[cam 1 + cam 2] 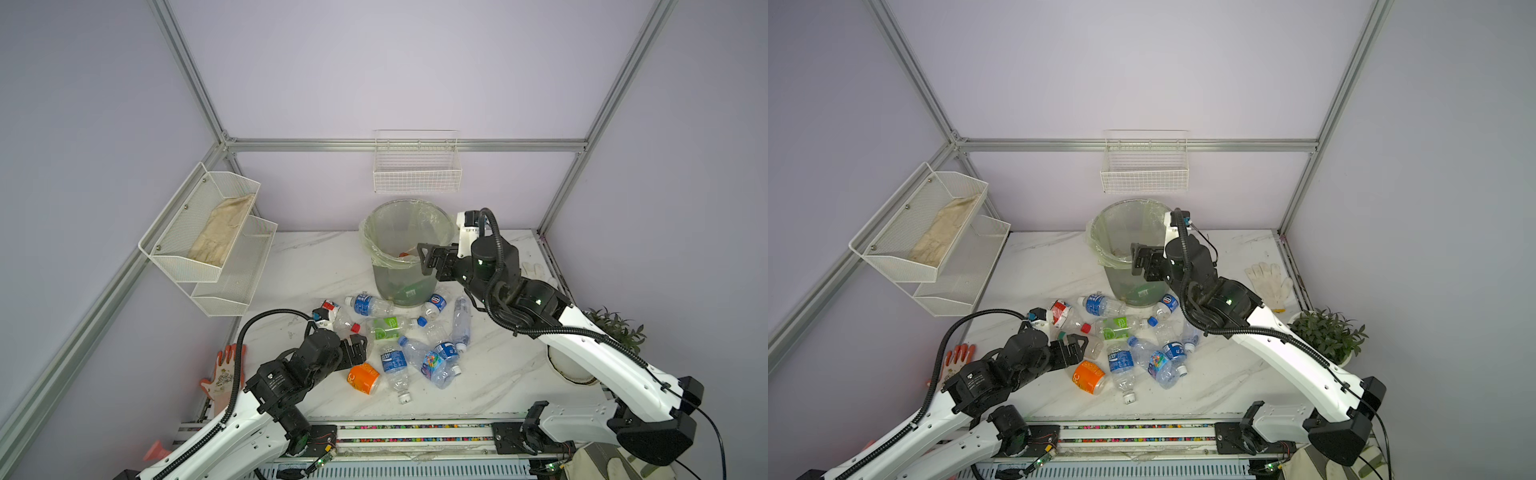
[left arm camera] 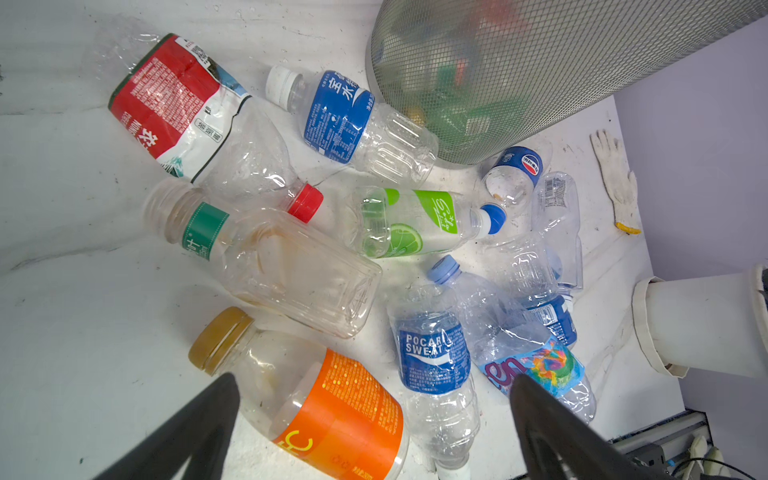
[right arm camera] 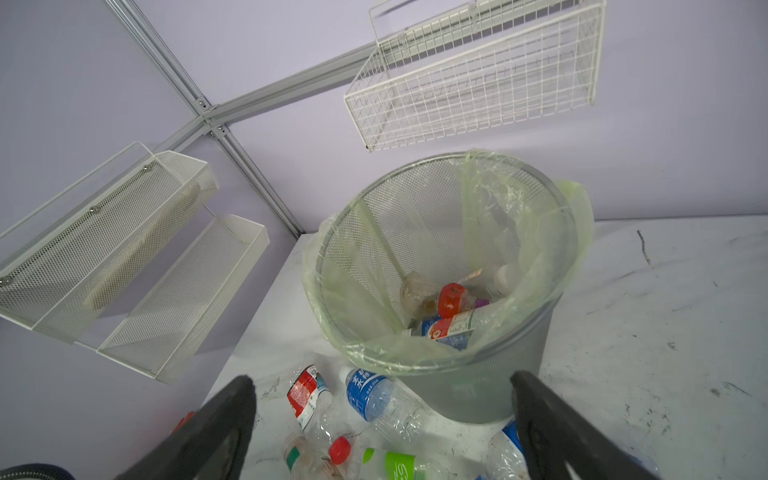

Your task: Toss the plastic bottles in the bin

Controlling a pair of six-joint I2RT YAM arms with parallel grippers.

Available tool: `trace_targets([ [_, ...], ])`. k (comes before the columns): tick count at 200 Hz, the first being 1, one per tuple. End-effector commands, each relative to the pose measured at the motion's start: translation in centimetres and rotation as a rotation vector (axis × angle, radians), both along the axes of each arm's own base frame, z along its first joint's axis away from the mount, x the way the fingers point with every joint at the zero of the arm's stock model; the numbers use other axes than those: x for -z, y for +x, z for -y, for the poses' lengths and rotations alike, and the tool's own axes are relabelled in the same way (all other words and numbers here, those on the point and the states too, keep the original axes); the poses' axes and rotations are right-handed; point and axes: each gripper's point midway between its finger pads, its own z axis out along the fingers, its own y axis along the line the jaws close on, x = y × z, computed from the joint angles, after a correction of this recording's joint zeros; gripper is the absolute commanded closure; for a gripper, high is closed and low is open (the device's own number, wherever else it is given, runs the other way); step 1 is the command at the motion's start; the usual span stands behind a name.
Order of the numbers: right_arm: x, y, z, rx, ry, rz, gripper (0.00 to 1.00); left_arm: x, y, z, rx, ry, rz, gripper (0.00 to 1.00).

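In both top views the right gripper (image 1: 424, 259) covers the rim of the bin (image 1: 384, 284) at its 4 to 5 o'clock. In a top view the right arm hides most of the pot (image 1: 567, 368), at 4 o'clock from the bin. In the left wrist view the bottles (image 2: 453, 83) behind the mesh are a blur, and the orange bottle (image 2: 345, 415) runs off the edge.
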Motion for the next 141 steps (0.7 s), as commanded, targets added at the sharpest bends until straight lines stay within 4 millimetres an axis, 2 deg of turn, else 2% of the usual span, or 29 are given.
trace_targets([
  [1, -1.4, -1.1, 1.3, 0.009, 0.099, 0.045, 0.02, -1.3, 0.6, 0.8, 0.009, -0.044, 0.040, 0.00],
  [34, 0.6, -2.0, 2.8, 0.045, 0.129, -0.009, 0.03, -0.7, 0.8, 1.4, 0.019, -0.047, 0.024, 0.00],
  [65, 1.7, -3.2, 4.3, 0.055, 0.159, -0.014, 0.03, -0.3, 0.9, 1.7, 0.025, -0.047, 0.010, 0.00],
  [94, 2.7, -4.6, 6.7, 0.108, 0.317, -0.017, 0.03, 0.0, 0.7, 1.6, 0.024, -0.052, 0.011, 0.00],
  [107, 3.1, -5.3, 7.1, 0.088, 0.336, -0.013, 0.03, 0.1, 0.7, 1.6, 0.022, -0.056, 0.012, 0.00],
  [141, 6.1, -5.6, 7.2, 0.094, 0.301, -0.087, 0.03, 0.5, 0.7, 1.8, 0.028, -0.063, 0.004, 0.00],
])
